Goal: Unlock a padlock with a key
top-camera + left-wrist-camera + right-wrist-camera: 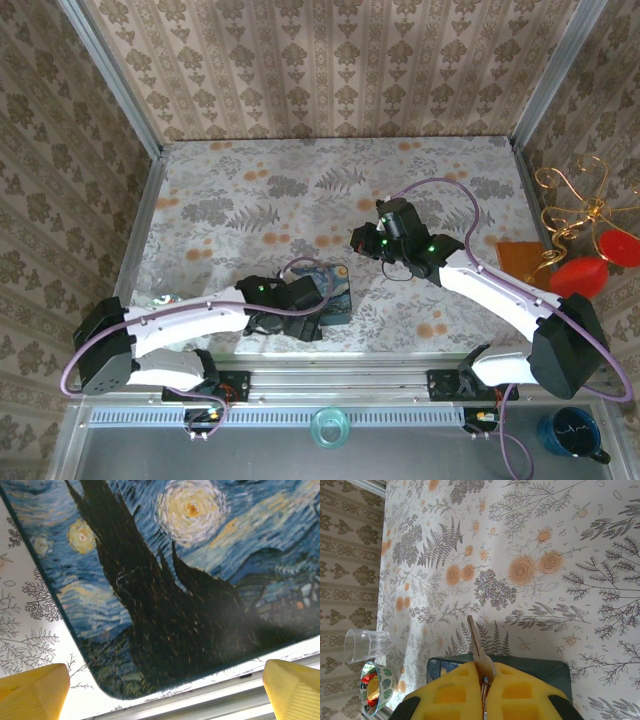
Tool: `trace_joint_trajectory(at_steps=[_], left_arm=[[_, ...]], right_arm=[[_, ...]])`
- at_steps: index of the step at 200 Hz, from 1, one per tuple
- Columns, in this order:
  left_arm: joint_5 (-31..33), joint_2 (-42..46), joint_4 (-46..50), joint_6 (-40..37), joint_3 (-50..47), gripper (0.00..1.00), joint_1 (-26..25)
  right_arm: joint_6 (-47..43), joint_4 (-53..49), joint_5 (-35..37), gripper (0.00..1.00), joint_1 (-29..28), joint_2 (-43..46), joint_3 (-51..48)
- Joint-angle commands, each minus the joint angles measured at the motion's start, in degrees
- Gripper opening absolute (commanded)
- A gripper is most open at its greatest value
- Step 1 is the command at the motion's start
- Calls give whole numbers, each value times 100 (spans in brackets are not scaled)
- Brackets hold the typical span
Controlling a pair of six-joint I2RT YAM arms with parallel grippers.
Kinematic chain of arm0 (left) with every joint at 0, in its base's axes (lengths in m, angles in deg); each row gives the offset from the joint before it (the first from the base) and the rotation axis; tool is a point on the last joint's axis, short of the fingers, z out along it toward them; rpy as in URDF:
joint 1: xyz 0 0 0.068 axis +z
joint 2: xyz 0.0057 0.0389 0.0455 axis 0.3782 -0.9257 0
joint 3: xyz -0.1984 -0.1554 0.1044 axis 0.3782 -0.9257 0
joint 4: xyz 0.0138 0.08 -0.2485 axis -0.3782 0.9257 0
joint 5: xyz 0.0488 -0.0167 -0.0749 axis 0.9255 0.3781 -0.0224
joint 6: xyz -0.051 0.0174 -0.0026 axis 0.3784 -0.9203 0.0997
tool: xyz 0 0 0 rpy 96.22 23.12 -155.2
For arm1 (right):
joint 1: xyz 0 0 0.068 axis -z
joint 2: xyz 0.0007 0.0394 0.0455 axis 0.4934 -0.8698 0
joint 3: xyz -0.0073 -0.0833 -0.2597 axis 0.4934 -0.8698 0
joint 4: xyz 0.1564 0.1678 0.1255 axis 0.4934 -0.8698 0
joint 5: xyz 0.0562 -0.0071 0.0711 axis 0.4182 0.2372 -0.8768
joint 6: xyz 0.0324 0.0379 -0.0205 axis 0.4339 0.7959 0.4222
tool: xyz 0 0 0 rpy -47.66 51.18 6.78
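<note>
Pinching the key (476,639) flat between its yellow pads (450,695), my right pincer (484,675) is sitting closed tight on it, and the blade is poking out ahead of the fingertips over the flowered table (555,605). Close by those fingers a dark teal edge (540,667) is showing; I am taking it to be the side of the blue painted box (200,580), though I cannot be sure. My left pincer (164,690) is standing wide apart and gripping nothing, its two tips hanging close over a rounded corner of that box.

I am reading this as the approach step: the key is in hand and the lock is not yet entered. Where the padlock is lying I cannot tell. I am guessing it is somewhere by the box, so its bearing from the key is unsettled.

The next move is calling for me to find the keyhole, steady the lock body with the left fingers, and line the blade up squarely before pushing in and turning.

A clear cup (365,645) and a patterned bowl (376,687) are standing well off to one side.
</note>
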Motion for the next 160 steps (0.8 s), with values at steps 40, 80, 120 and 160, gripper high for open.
trace_joint_trajectory(at_steps=[40,80,120,160], left_arm=[[53,-312,-923,-112,-73,96,673],[76,-401,-1611,-544,-99,94,1212],[27,-707,-2334,-997,80,94,1892],[-82,-1320,-2840,-1397,428,93,2519]], right_arm=[[22,-136,-35,0,-22,0,124],[30,-94,-5,0,-22,15,50],[77,-11,-48,0,-22,-30,-15],[59,-72,-23,0,-21,59,-26]])
